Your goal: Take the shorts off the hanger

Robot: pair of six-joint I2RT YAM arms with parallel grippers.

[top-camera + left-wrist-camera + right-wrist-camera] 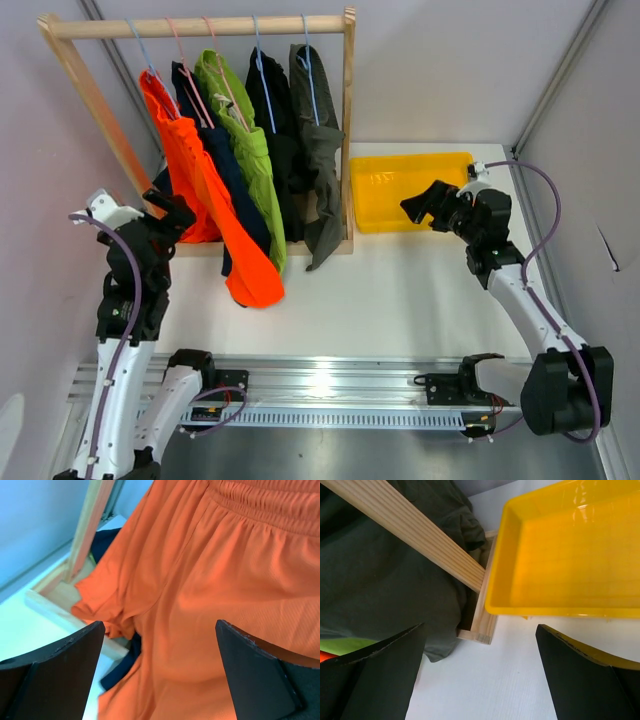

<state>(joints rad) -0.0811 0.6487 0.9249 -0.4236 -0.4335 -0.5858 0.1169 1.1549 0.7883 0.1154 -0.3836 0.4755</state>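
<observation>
Five pairs of shorts hang on wire hangers from a wooden rack: orange, navy, lime green, black and olive-grey. My left gripper is open right beside the orange shorts, which fill the left wrist view between the fingers; nothing is gripped. A bit of the navy pair shows below. My right gripper is open and empty above the table, right of the rack's right post and near the bin; the olive-grey shorts lie to its left.
A yellow bin stands right of the rack, also in the right wrist view. The rack's right post and base corner are close to the right gripper. Grey walls close in both sides.
</observation>
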